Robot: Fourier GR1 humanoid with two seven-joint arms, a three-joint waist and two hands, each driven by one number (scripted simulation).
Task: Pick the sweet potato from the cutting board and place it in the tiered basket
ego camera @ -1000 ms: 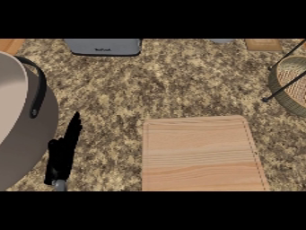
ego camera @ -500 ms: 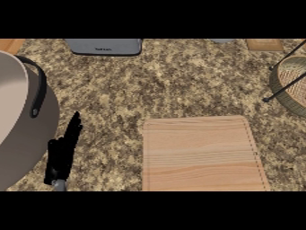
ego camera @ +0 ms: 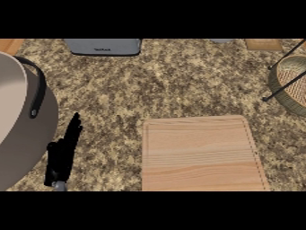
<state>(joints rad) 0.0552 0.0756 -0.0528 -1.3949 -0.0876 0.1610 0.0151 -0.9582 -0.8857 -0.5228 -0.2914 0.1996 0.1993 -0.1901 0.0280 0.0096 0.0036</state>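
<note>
Still unmoved, the left robot hand point(ego camera: 63, 152) rests open, fingers straight, holding nothing, left of the cutting board point(ego camera: 202, 155).

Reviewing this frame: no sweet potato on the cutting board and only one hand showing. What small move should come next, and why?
Probably hold the arms and look for the sweet potato first. The cutting board lies bare, the tiered basket sits at the right edge showing nothing inside, and the right hand is out of view. The left hand rests open, fingers up, beside the large pot, so nothing visible calls for a reach.
</note>
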